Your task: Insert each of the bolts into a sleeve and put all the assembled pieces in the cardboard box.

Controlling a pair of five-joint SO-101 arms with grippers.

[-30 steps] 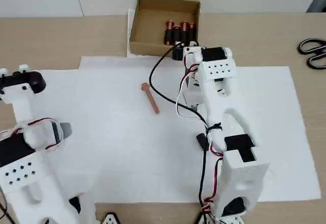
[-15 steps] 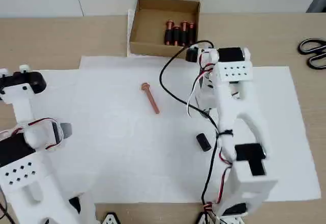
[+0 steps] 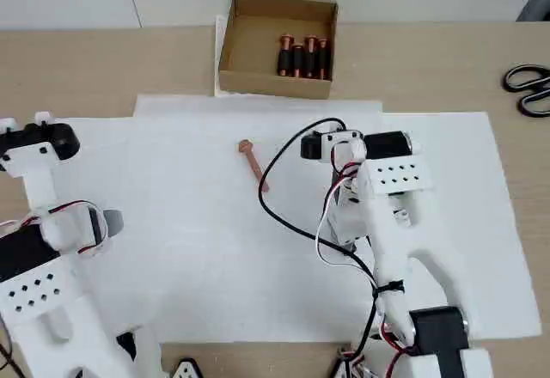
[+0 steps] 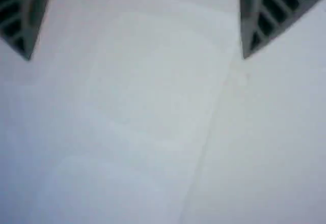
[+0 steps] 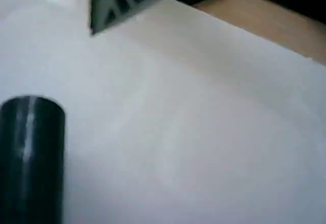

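Cardboard box (image 3: 275,83) sits at the far edge of the table (image 3: 103,60), and four finished pieces (image 3: 301,56) are lined up side by side inside it, over towards its right wall. On the white paper (image 3: 189,258) in front of the box, one copper-coloured bolt (image 3: 253,165) lies on its own, head towards the box, not touching either arm.

Right arm (image 3: 382,180) is out over the middle of the paper, just to the right of that bolt. From its wrist, a black sleeve (image 5: 31,158) is on the paper near the right gripper (image 5: 109,10), with a clear gap between them. Whether that gripper is parted or closed, I can't tell.

Left arm (image 3: 39,249) is over at the paper's left edge. The left gripper (image 4: 135,56) hangs above bare paper with its jaws wide apart, holding nothing.

Scissors (image 3: 528,86) lie off at the table's right edge.
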